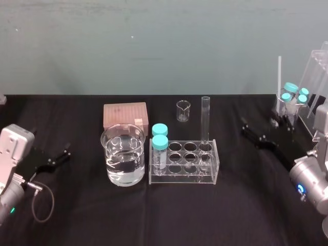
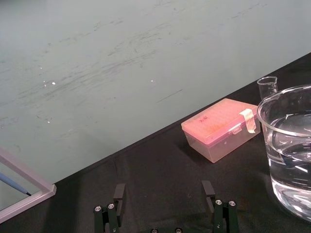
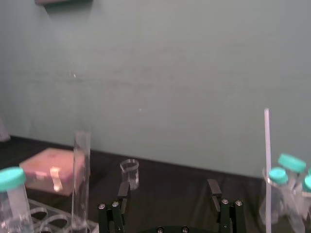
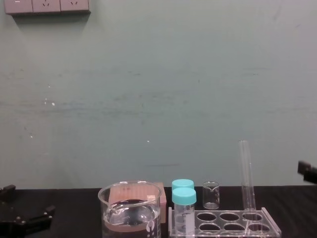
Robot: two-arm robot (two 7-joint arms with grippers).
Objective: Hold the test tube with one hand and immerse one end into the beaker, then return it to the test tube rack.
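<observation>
The test tube (image 1: 206, 120) stands upright in a back right hole of the clear test tube rack (image 1: 182, 179), with nothing gripping it. Left of the rack stands the wide beaker (image 1: 123, 154), holding clear liquid. My right gripper (image 1: 251, 134) hovers open to the right of the rack, apart from the tube. In the right wrist view its fingers (image 3: 214, 188) are spread with nothing between them, and the test tube (image 3: 81, 179) is off to one side. My left gripper (image 1: 56, 159) rests open at the table's left, well away from the beaker (image 2: 289, 145).
Two turquoise-capped vials (image 1: 160, 141) stand in the rack's left end. A pink tip box (image 1: 125, 115) and a tiny clear beaker (image 1: 183, 110) sit behind. More capped vials in a clear beaker (image 1: 294, 97) are at the far right. A loose cable (image 1: 43, 202) curls near the left arm.
</observation>
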